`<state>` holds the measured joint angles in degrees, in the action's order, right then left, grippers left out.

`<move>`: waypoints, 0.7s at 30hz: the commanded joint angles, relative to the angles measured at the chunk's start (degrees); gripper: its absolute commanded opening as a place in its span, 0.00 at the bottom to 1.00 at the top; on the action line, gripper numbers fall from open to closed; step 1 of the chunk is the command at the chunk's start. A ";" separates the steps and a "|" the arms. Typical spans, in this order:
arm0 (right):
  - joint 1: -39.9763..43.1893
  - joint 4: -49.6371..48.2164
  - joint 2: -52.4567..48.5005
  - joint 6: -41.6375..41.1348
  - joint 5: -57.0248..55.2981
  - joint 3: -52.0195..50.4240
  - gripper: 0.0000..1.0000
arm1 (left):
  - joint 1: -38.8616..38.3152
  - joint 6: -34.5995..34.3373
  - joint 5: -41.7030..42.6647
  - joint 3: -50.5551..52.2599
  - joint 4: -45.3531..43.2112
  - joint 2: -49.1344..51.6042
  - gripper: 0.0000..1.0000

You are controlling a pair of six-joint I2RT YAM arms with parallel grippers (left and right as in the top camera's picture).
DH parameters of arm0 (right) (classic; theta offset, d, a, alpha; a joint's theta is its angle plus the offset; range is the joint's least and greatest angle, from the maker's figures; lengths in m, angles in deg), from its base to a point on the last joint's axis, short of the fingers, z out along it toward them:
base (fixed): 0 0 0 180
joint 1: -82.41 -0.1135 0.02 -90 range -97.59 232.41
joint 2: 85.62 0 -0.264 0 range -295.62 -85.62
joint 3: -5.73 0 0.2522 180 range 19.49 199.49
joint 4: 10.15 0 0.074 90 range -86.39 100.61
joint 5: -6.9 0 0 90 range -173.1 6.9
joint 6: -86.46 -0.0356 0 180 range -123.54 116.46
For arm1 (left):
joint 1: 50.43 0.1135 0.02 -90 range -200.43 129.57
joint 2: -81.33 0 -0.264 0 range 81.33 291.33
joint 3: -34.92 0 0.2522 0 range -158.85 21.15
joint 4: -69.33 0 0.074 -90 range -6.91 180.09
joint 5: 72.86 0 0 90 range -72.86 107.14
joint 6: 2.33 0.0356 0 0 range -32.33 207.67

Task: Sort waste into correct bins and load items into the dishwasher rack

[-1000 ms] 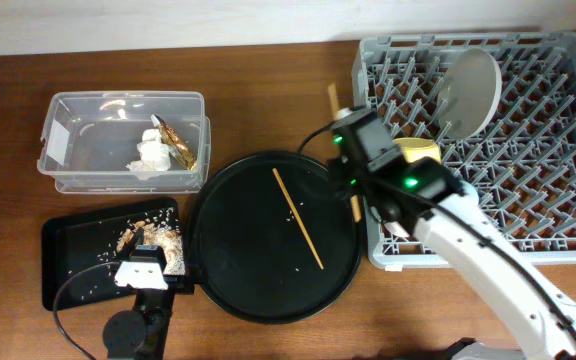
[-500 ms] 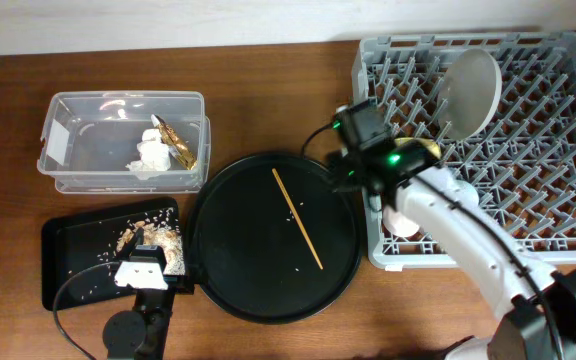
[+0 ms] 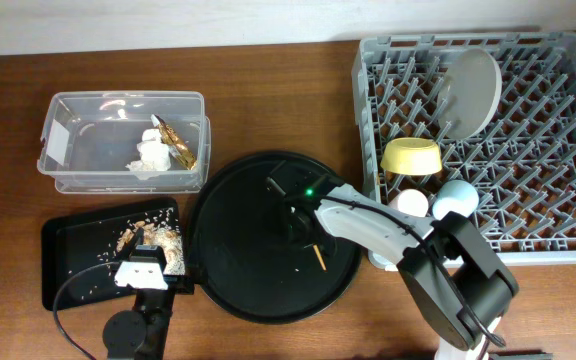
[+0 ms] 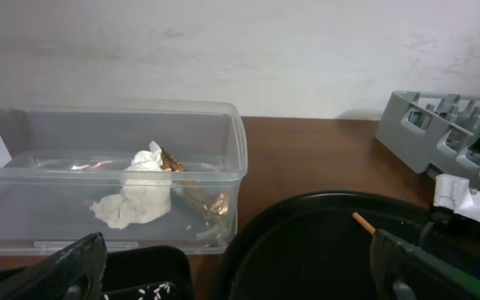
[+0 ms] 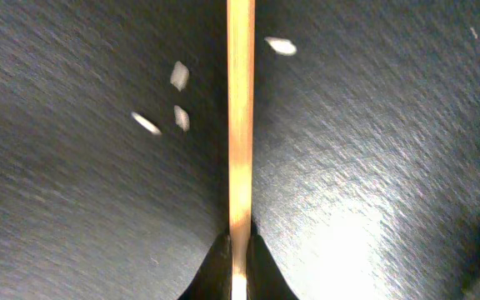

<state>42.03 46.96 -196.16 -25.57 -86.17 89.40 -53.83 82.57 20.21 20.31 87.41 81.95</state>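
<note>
One wooden chopstick (image 3: 317,258) lies on the large round black tray (image 3: 238,265). My right gripper (image 3: 298,214) is down on the tray, shut on that chopstick (image 5: 240,108) in the right wrist view (image 5: 239,267). The grey rack (image 3: 528,200) holds the plate (image 3: 473,90), yellow bowl (image 3: 411,155), light-blue cup (image 3: 455,197) and a pale cup (image 3: 408,205). The clear tub (image 3: 78,150) holds the napkin (image 3: 153,153) and gold wrapper (image 3: 178,145). My left gripper (image 3: 144,268) is open over the flat black tray (image 3: 78,260), beside the food scraps (image 3: 153,235).
Rice grains (image 5: 179,75) lie scattered on the round tray near the chopstick. In the left wrist view (image 4: 240,267) the tub (image 4: 223,158) is ahead, the round tray (image 4: 307,250) at right, and the rack's corner (image 4: 440,125) beyond it.
My right arm swung from the rack's left edge down and left onto the round tray and closed on the chopstick. The bowl and cups in the rack are now uncovered. The left arm stayed still.
</note>
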 commanded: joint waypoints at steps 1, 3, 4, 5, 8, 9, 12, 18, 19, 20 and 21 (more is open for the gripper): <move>3.39 3.30 9.88 0.59 -4.70 1.68 0.04 | 0.31 0.87 0.61 0.33 0.02 -0.33 0.99; 7.17 3.76 19.43 0.74 -10.03 3.74 0.04 | 0.31 0.87 0.61 0.33 0.02 -0.33 0.99; 10.25 2.34 24.30 1.07 -12.50 4.26 0.04 | 0.31 0.87 0.61 0.33 0.02 -0.33 0.99; 12.94 0.26 27.34 4.15 -12.50 4.26 0.04 | 0.31 0.87 0.61 0.33 0.02 -0.33 0.99; 21.20 -2.03 29.11 7.23 -12.41 4.20 0.04 | 0.31 0.87 0.61 0.33 0.02 -0.33 0.99; 22.86 -1.99 27.39 8.41 -11.74 4.13 0.04 | 0.31 0.87 0.61 0.33 0.02 -0.33 0.99; 22.56 -1.77 23.69 12.17 4.42 4.13 0.04 | 0.31 0.87 0.61 0.33 0.02 -0.33 0.99; 12.50 -0.20 13.27 9.16 3.82 4.13 0.31 | 0.31 0.87 0.61 0.33 0.02 -0.33 0.99; 12.00 -0.85 11.67 9.14 0.07 4.13 0.29 | 0.31 0.87 0.59 0.33 0.02 -0.33 0.99; 11.85 -3.34 8.68 9.11 -8.61 4.13 0.26 | 0.31 0.87 0.61 0.33 0.02 -0.33 0.99; 12.33 -6.32 6.23 9.16 -13.16 4.13 0.23 | 0.31 0.87 0.61 0.33 0.04 -0.33 0.99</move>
<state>54.05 44.65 -185.54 -15.82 -85.88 93.50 -53.83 82.57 20.21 20.31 87.41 81.95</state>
